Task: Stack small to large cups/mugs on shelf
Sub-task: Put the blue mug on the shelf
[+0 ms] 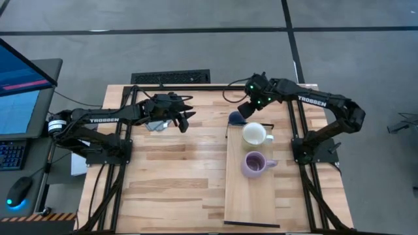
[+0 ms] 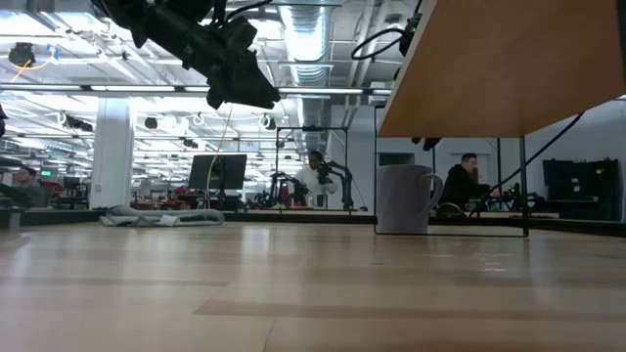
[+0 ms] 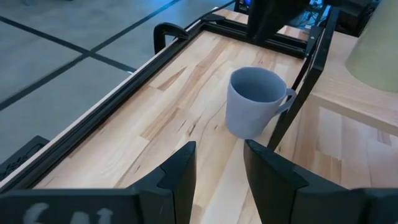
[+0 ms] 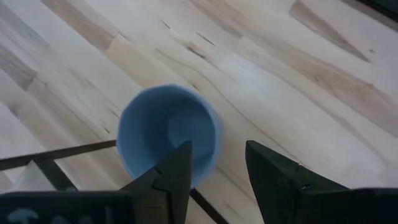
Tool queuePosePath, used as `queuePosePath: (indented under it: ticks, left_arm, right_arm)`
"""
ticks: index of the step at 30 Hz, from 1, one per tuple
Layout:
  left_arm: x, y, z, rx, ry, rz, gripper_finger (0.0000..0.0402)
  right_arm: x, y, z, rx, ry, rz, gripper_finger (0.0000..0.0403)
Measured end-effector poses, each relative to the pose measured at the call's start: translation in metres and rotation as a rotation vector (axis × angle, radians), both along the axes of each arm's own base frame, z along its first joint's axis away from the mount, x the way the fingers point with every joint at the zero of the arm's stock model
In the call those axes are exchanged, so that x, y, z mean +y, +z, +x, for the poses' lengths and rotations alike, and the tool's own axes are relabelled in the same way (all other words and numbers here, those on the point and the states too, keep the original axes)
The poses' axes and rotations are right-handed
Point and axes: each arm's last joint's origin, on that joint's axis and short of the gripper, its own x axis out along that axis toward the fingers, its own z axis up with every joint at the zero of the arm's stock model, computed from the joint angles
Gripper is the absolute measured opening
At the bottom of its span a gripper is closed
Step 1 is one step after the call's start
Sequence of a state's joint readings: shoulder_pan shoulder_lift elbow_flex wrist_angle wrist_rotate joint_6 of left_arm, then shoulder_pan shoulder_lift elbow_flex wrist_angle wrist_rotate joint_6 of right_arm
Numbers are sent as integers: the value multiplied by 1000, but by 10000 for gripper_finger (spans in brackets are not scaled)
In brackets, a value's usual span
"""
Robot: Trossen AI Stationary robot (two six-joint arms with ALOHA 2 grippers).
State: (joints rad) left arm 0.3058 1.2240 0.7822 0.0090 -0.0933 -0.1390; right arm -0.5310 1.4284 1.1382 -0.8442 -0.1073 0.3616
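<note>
The slate blue mug [image 1: 234,118] stands upright on the slatted tabletop beside the far end of the pale shelf [image 1: 251,196]; it also shows in the low view [image 2: 403,198] and the left wrist view [image 3: 254,102]. The cream mug [image 1: 254,134] and the lavender mug [image 1: 254,163] stand on the shelf. My right gripper [image 4: 217,168] is open just above the blue mug [image 4: 165,134], one finger over its rim and one outside it, touching nothing. My left gripper [image 3: 219,174] is open and raised above the table's far left part, pointing at the blue mug from a distance.
A crumpled grey cloth [image 1: 155,124] lies on the tabletop below the left gripper [image 1: 186,119]. The shelf is raised on a thin dark frame [image 2: 523,176], and its underside [image 2: 489,68] overhangs the table. Dark rails [image 3: 124,93] run along the table's edges.
</note>
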Motion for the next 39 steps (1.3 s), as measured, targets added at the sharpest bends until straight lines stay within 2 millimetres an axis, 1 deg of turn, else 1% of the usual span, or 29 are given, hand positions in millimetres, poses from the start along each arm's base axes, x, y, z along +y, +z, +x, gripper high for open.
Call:
queuePosePath:
  ticks: [6, 10, 14, 17, 33, 39]
  left_arm:
    - [0, 0, 0, 4, 0, -1, 125]
    - [0, 0, 0, 5, 0, -1, 125]
    - [0, -2, -1, 24, -1, -8, 125]
    - [-1, -4, -2, 42, -2, -18, 125]
    - [-1, -6, -3, 62, -4, -27, 125]
    - [-1, -6, -3, 63, -5, -27, 125]
  right_arm:
    - [3, -1, 5, -20, 11, -8, 171]
    - [2, -18, 14, 41, 29, 29, 171]
    - [3, -33, 28, 63, 83, 46, 171]
    - [3, -36, 33, 47, 100, 47, 171]
    - [2, -39, 34, 59, 136, 39, 171]
    - [0, -48, 36, 91, 117, 80, 171]
